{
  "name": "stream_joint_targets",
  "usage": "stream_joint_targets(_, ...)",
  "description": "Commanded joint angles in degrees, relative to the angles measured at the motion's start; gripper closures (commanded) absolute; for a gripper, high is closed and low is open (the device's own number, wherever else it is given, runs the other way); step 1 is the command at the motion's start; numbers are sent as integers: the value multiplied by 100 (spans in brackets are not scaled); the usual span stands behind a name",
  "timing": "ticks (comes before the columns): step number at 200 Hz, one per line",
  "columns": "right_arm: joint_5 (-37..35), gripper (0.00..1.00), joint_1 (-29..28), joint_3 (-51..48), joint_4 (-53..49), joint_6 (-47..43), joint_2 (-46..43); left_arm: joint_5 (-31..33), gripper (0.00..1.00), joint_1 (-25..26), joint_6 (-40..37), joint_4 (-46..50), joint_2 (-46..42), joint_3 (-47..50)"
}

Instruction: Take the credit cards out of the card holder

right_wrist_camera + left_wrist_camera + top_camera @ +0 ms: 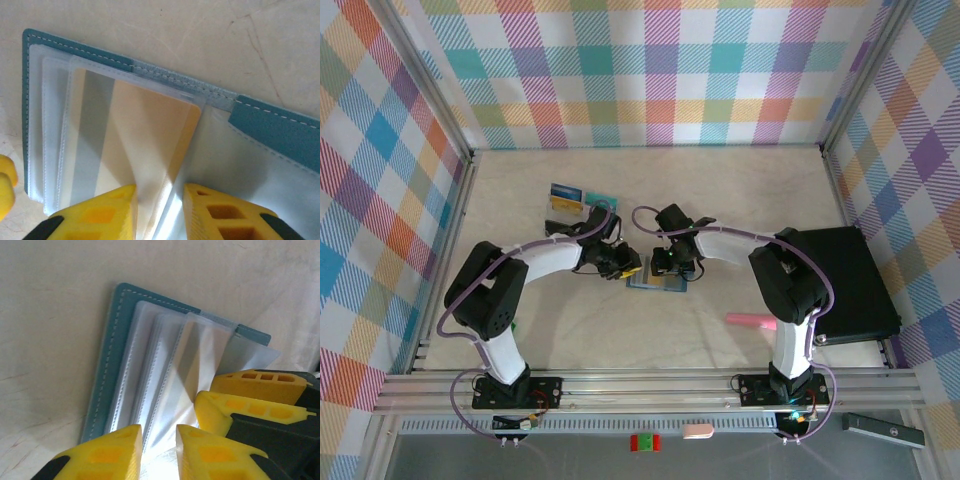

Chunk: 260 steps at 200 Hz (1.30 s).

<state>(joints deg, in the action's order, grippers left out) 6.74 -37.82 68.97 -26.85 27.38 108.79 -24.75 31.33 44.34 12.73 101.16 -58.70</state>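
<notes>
Open card holder [280, 131] under right pincer [160, 195], sleeved yellow card [145, 130] between its tips

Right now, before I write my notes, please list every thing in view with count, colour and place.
table: 1, beige, under everything
card holder: 1, teal with clear sleeves, open at table centre
yellow card: 1, yellow-orange, inside one clear sleeve
blue-yellow card: 1, blue and yellow, far side, left of centre
teal card: 1, teal, just right of it
pink object: 1, pink, near side, right of centre
black box: 1, black, table's right side
red-green block: 1, red and green, front ledge
left gripper: 1, yellow fingers, jaws apart over the sleeves
right gripper: 1, yellow fingers, jaws apart at the yellow card's sleeve
</notes>
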Motion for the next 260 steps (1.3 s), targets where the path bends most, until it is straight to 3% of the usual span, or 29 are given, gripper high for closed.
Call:
stream_joint_targets(1,-83,74,3,-223,-295,-92,105,-220,78,66,27,-113,150,-217)
stream_joint_targets(34,-104,77,3,-252,-277,-95,133,-359,82,84,-28,-60,361,-306)
stream_joint_targets(94,-68,78,3,-255,-284,-97,84,-39,80,101,-164,271,562,-430)
stream_joint_targets(117,-60,76,3,-155,-414,-104,-215,367,79,101,-227,741,594,-415)
stream_joint_targets(161,-90,72,3,177,-639,-127,-622,215,81,118,-190,660,729,-393)
stream_joint_targets(205,-69,68,1,351,-747,-75,-244,208,82,119,-193,667,764,-383)
stream_joint_targets(260,-169,70,3,468,-927,-162,97,225,82,119,-221,704,793,-357)
